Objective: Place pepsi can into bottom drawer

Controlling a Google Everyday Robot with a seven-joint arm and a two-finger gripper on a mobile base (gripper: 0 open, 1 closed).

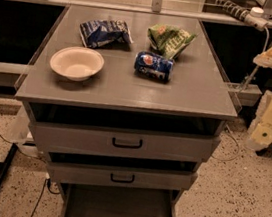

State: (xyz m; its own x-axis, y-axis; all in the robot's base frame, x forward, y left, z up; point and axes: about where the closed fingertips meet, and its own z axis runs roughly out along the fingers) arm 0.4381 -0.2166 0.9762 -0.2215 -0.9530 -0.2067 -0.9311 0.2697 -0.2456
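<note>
On the grey bench (198, 96) we find the pepsi can (153, 66) lying sideways, axis nine-to-three, at nine o'clock from the tool (270, 124), which is open.

Dk blue pepsi can (153, 66), grey bottom drawer (119, 211), cream bowl (76, 63), blue/white bag (104, 32), green bag (170, 39), cream tool (270, 122) far R.
</note>
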